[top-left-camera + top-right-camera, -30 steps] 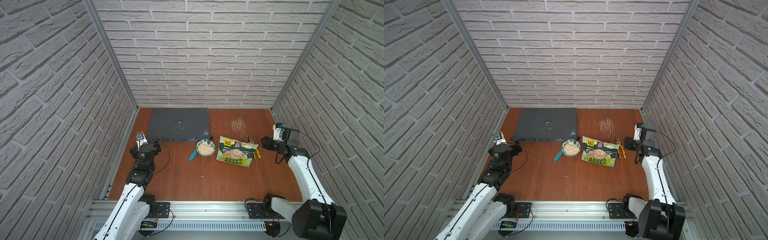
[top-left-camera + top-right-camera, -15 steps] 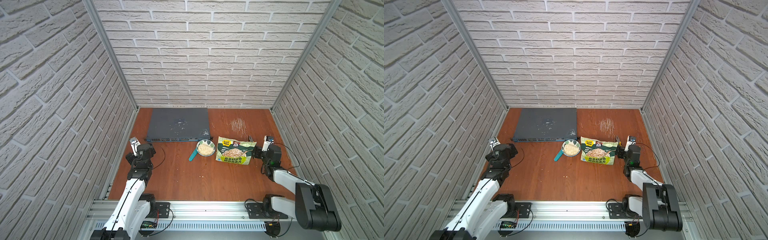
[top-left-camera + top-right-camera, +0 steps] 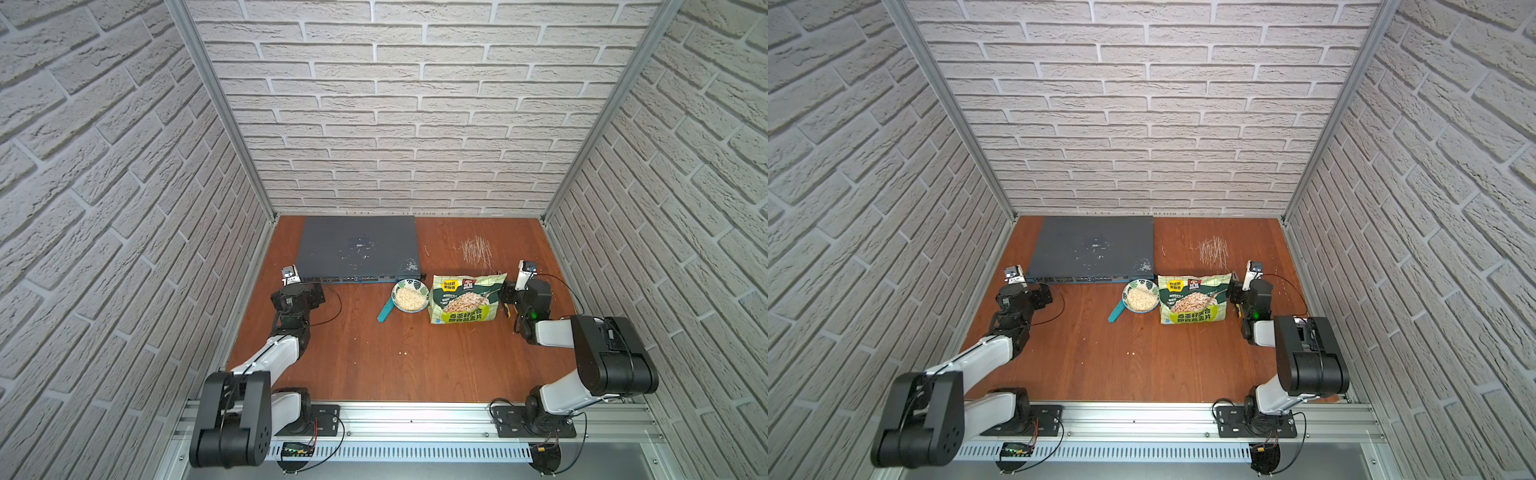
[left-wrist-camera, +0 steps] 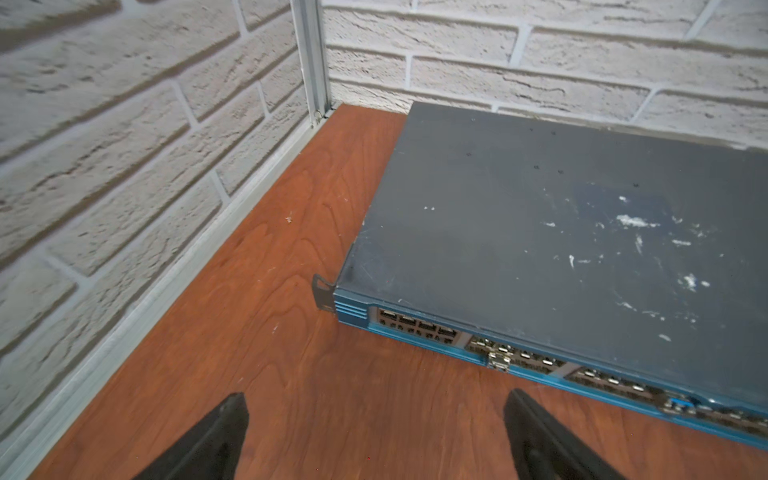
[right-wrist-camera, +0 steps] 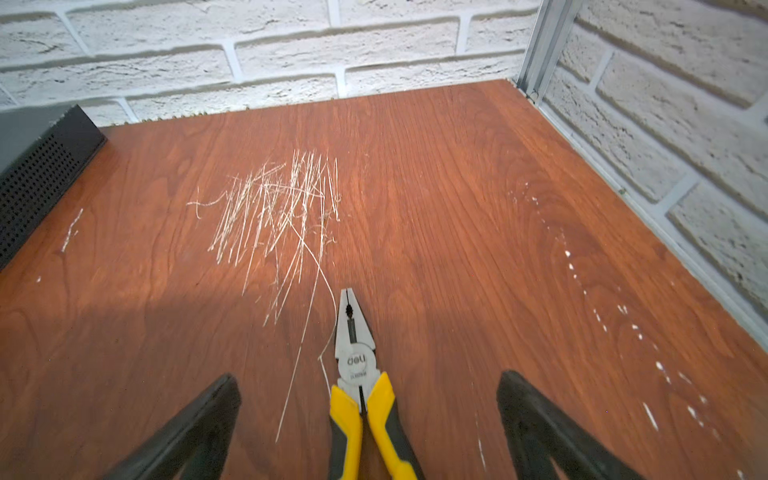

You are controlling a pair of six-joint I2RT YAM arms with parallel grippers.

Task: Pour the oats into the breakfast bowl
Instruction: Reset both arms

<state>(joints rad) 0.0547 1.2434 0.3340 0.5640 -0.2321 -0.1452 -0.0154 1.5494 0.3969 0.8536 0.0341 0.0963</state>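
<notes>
The green oats pouch point(image 3: 464, 300) point(image 3: 1193, 300) lies flat on the table, label up. Just left of it sits the small breakfast bowl point(image 3: 420, 286) point(image 3: 1150, 286) with leaf prints, holding a heap of pale oats point(image 3: 409, 299) point(image 3: 1140, 299). My right gripper point(image 5: 369, 378) is open, low over the table just right of the pouch and not touching it. Yellow-handled pliers point(image 5: 361, 399) lie between its fingers. My left gripper point(image 4: 376, 399) is open and holds nothing. It is by the left wall at the front left corner of a grey network switch point(image 4: 561, 232), far from the bowl.
The network switch point(image 3: 357, 249) fills the back left of the table. A teal handle point(image 3: 385, 311) juts from under the bowl toward the front. Thin white strands lie in a small pile on the table behind the pouch. A few loose flakes point(image 3: 402, 353) lie mid-table.
My right arm has come down from a raised pose to sit low beside the pouch, its gripper now over the pliers. My left arm has come down by the switch's corner.
</notes>
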